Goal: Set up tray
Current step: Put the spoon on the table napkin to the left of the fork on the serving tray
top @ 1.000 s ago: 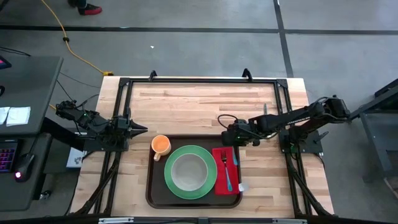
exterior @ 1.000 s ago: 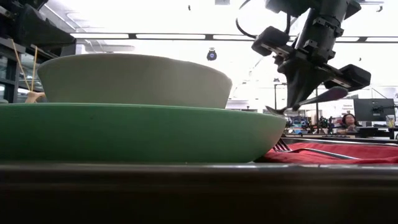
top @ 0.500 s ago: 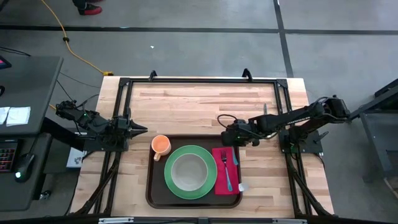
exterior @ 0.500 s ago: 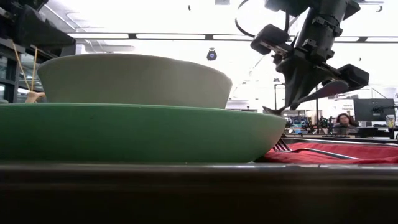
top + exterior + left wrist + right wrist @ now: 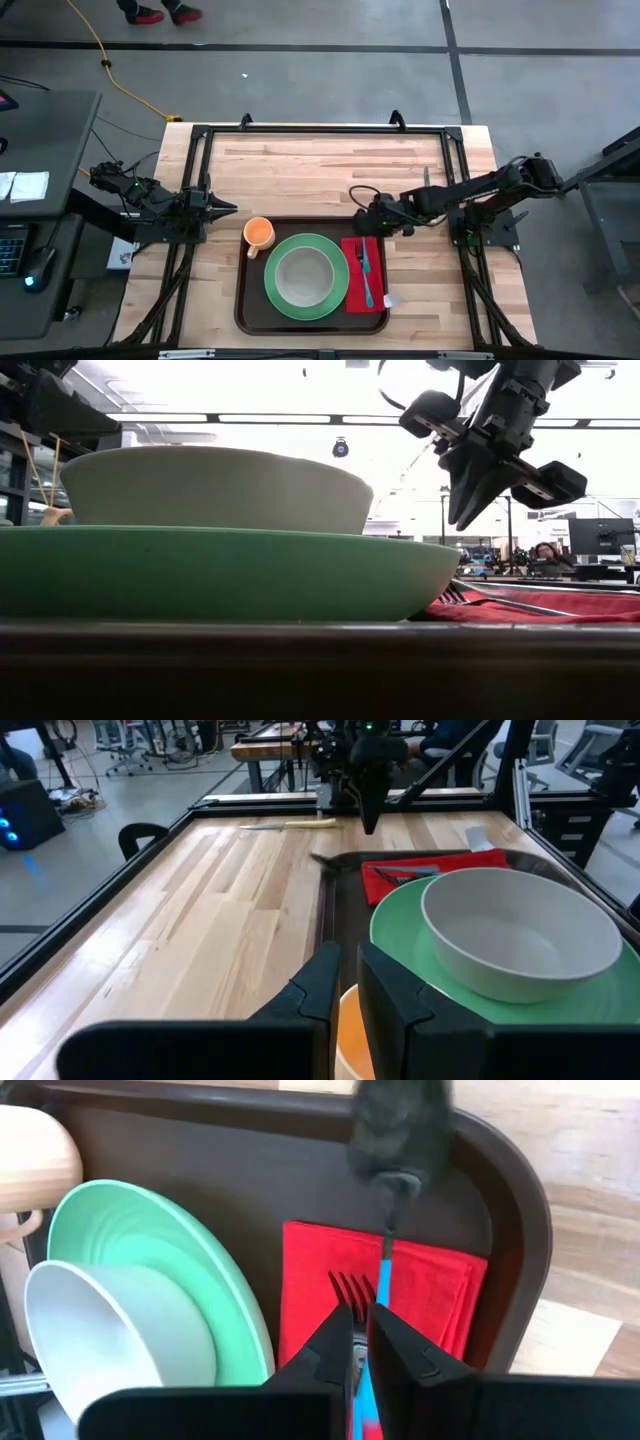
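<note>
With the tray [image 5: 243, 300] at the table's six o'clock edge, the right gripper [image 5: 372, 218] hovers above its one o'clock corner, jaws near-closed on the blue spoon [image 5: 366, 282] over the fork [image 5: 349, 1292] on the red napkin [image 5: 355, 290], and should lower the spoon beside the fork and release it, while the left gripper [image 5: 228, 208] waits at nine o'clock, jaws narrow and empty.

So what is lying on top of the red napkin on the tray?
On the red napkin, a fork lies, with a blue-handled utensil held above it. The blue one's far end is blurred in the right wrist view. The right hand holds the blue one just above the fork.
</note>
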